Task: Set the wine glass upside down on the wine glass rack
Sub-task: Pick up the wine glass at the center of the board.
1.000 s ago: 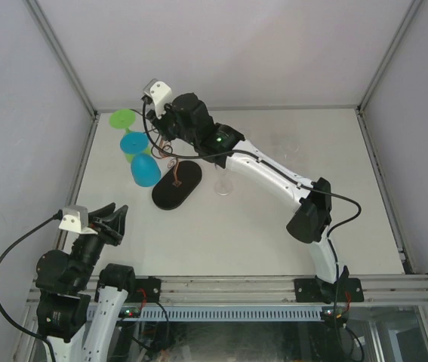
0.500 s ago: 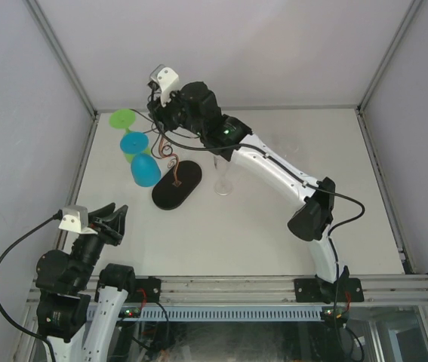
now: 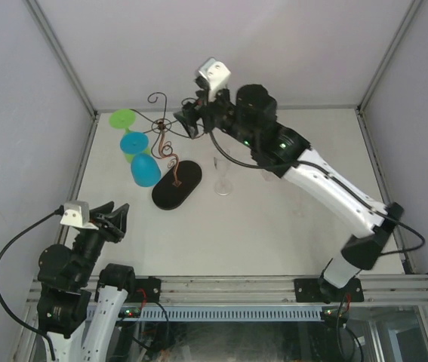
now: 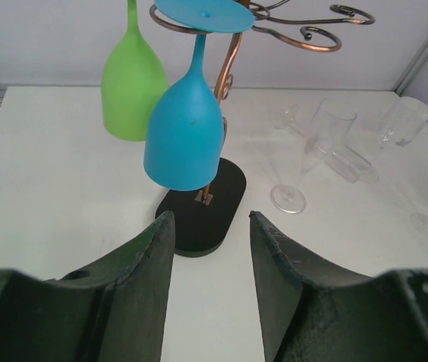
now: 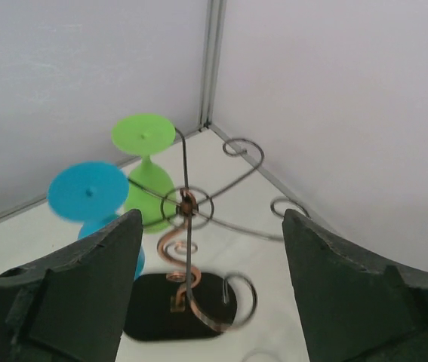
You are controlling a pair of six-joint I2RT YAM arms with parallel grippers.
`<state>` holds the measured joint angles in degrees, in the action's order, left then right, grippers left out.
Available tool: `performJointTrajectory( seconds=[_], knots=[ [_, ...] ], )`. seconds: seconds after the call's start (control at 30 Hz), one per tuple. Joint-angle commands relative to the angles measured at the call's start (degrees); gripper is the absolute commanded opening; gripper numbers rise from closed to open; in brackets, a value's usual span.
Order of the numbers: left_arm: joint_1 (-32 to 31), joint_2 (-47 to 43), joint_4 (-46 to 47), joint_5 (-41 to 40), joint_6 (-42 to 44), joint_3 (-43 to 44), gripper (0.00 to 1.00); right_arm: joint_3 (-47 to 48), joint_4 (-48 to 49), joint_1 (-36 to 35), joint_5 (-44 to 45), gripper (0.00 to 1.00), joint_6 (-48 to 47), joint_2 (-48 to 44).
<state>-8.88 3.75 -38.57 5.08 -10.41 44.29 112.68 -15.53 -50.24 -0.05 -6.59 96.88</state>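
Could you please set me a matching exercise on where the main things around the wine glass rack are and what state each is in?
Things:
1. blue plastic wine glass
2. clear stemmed wine glass
3. black oval base of the dark wire rack
4. right gripper

Places or states:
A. standing upright on the white table, beside the rack
B. hanging upside down from the rack
C. open and empty, above the rack
D. flat on the table, at the rack's foot

Pairs: 1-B, 2-A, 3-D, 4-C
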Motion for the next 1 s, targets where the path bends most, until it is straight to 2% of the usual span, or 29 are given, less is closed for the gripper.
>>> performJointTrajectory(
  seconds=[0.0,0.03,0.07,0.2,0.37,0.5,0.67,0.97],
  knots=[
    [-0.4,2.7,0.2,-1.4,-1.6,1.8,0.5,-13.9,6.2,-0.1,4.4,0.81,0.7,-13.3],
    [-0.4,2.8,0.2,-1.6,-1.7,1.9,0.5,-17.4,6.5,-0.1,5.4,0.83,1.3,-16.3],
    [-0.5,2.8,0.2,-2.3,-2.1,2.0,0.51,-20.9,6.5,-0.1,6.4,0.9,1.9,-19.2],
    [-0.5,3.6,0.7,-3.1,-3.6,2.5,0.52,-33.9,4.2,0.1,10.4,0.96,5.9,-29.2],
    [-0.4,4.4,2.6,-2.3,-5.4,1.8,0.53,-49.4,1.4,0.1,12.8,1.0,12.0,-39.3],
    [-0.5,4.6,4.1,-2.4,-6.5,0.0,0.53,-60.1,2.7,0.1,12.3,1.0,17.9,-43.5],
    [-0.4,5.0,5.1,-2.2,-6.9,-1.9,0.54,-68.4,10.6,0.1,13.2,1.0,22.1,-41.6],
    [-0.5,3.7,5.5,-3.0,-6.5,-4.1,0.58,-71.9,32.3,0.9,15.7,1.0,16.5,-27.1]
  ],
)
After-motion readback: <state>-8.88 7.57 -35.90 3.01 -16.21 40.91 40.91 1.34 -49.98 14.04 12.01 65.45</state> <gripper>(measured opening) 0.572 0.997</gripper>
